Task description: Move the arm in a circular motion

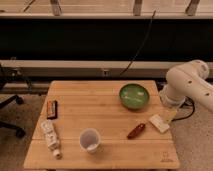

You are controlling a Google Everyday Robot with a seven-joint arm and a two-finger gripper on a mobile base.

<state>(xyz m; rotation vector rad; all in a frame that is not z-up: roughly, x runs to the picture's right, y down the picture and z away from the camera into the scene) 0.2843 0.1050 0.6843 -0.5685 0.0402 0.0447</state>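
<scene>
The large glossy cream-white robot arm [189,85], built of thick rounded tube segments, stands at the right side of the view, beside the right edge of the pale wooden slatted table [95,107]. Its visible long axis comes in from the right border, rises leftward to a bulbous joint, then bends down. The low end therefore points downward and slightly left, towards the table's edge just right of the round green bowl [134,96].

The gripper [171,107] appears to sit below that low end, close to a pale rectangular item [159,123]. Whether it is open, closed or holding anything cannot be told.

Nothing shows how much of the circle has been traced, so the step in hand reads as somewhere on the loop. The next move likely calls for a smooth sweep that keeps the low end above the bowl, the reddish-brown elongated item [136,131] and the clear plastic cup [90,140], with nothing touched.
</scene>
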